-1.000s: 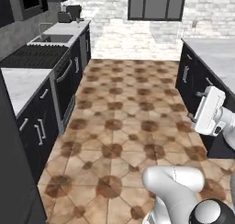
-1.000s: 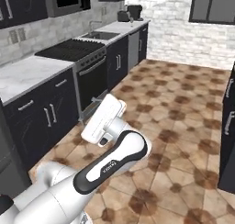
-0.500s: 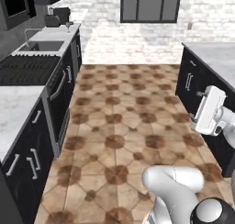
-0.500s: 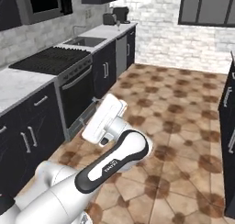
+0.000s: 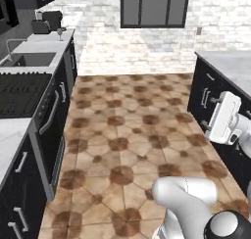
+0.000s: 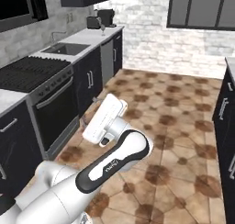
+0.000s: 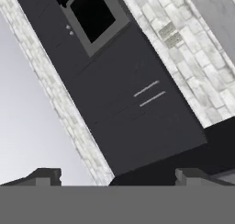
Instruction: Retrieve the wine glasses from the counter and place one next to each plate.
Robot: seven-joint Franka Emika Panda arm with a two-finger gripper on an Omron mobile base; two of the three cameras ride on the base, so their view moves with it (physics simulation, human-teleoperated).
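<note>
While the base stands in the kitchen aisle, I find the one wine glass (image 5: 60, 33) I can make out standing upright on the far end of the tabletop (image 5: 41, 46), beyond the sink (image 5: 27, 59) and just in front of the dark appliances (image 5: 48, 21) against the back wall; in the right base view the same glass (image 6: 103, 30) sits near the toaster (image 6: 93, 22). It is too small for me to confirm a second glass beside it, and I see no plates. The deciding relation is this: the glass lies well ahead and to the robot's left, far apart from the gripper (image 7: 114, 176), with its long axis vertical. The arm is folded close over the base, the hand raised and tilted so its camera looks up at a tall black cabinet (image 7: 119, 94) rather than toward the tabletop. The jaws stand fully spread and hold nothing. My judgement is that the base must close the distance before any reach is possible.
</note>
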